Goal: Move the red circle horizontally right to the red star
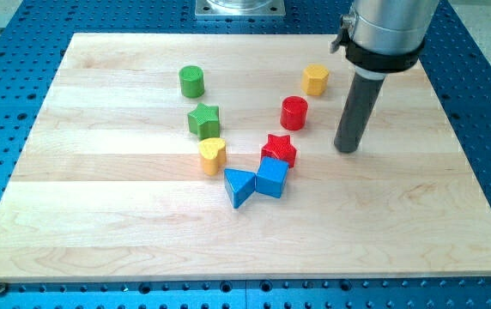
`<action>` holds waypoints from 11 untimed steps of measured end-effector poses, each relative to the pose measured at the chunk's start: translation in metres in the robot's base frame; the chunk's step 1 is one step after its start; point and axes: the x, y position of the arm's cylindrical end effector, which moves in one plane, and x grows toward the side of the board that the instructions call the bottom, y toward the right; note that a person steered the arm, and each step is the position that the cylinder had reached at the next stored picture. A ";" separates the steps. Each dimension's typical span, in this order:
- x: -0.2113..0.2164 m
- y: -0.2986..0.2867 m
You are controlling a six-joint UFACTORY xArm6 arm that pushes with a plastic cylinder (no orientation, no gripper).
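The red circle [294, 112] stands on the wooden board right of centre. The red star [279, 149] lies just below it and slightly left, touching the blue cube [272, 178]. My tip [346, 149] rests on the board to the right of both red blocks, clear of them, about level with the red star.
A yellow hexagon [316, 79] sits above the red circle. A green cylinder [191, 81], green star [203, 120] and yellow heart [213, 155] run down the left. A blue triangle [239, 186] touches the blue cube. The board's right edge [464, 146] is beyond my tip.
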 end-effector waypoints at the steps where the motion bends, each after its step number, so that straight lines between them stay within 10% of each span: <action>1: -0.029 -0.017; 4: -0.113 -0.069; 8: -0.038 -0.122; 11: 0.016 0.018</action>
